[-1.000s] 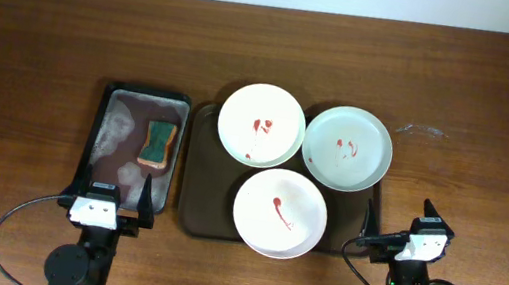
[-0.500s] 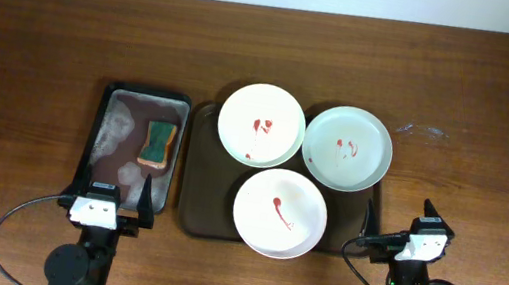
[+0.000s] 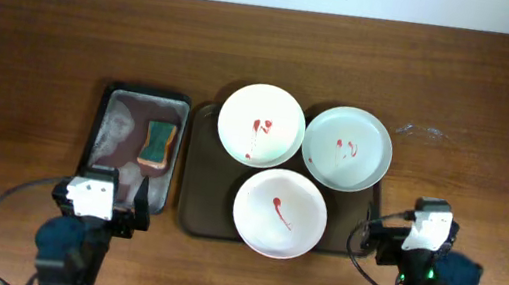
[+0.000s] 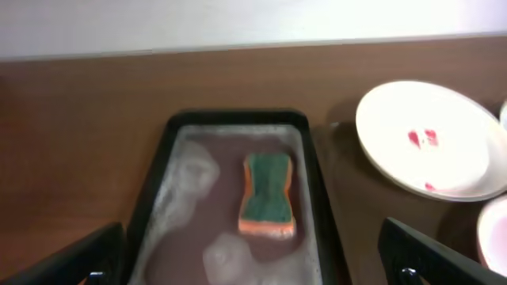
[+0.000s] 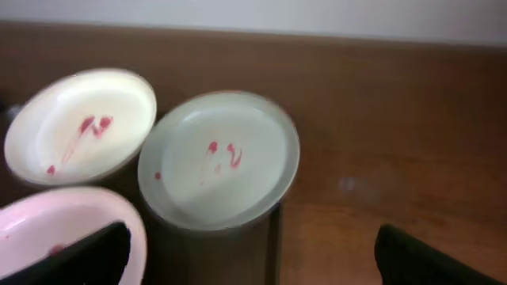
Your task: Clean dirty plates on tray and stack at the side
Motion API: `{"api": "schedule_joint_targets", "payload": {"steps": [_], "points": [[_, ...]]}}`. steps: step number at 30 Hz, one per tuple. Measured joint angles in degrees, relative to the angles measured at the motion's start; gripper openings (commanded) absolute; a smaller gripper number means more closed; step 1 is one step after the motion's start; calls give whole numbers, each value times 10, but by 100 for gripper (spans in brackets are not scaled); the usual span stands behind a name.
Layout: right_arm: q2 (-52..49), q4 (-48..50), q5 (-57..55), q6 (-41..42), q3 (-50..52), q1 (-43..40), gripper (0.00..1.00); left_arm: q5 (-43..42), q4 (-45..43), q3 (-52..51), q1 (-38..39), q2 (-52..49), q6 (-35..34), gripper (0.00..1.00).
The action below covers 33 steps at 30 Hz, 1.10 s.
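One table (image 3: 49,31) carries two trays. The brown tray (image 3: 192,169) lies mid-table, long axis left to right. Three dishes lie flat on it, each smeared red: a white plate (image 3: 260,125) far left, a green plate (image 3: 347,148) far right with its rim meeting the white one's, and a pink plate (image 3: 279,213) nearest the robot, tucked up against both. Just left of the tray is the black pan (image 3: 100,130), long axis front to back, with foam (image 3: 117,132) in it. One sponge (image 3: 158,142) lies in the pan's right half, green side up, long axis pointing away from the robot, slightly tilted. The left gripper (image 4: 253,261) hangs over the pan's near end, and the right gripper (image 5: 253,257) is by the tray's near right corner. Both are spread wide, holding nothing.
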State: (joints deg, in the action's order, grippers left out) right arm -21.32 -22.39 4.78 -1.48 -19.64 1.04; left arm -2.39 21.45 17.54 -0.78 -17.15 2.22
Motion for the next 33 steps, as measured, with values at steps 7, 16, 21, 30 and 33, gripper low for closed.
{"api": "schedule_joint_targets", "payload": {"steps": [7,16,21,30,33], "points": [[-229,-130,26,0,-186,0,99,0,84,160,0,-214,0,100],[-360,-233,173,0,-329,0,99,-45,298,401,0,-474,2,100],[-375,-226,204,0,-330,0,99,-47,247,402,0,-491,2,99],[-482,-243,217,31,-331,0,99,-50,128,406,12,-612,5,72],[-507,-244,222,32,-331,0,98,-49,106,406,37,-704,5,57]]}}
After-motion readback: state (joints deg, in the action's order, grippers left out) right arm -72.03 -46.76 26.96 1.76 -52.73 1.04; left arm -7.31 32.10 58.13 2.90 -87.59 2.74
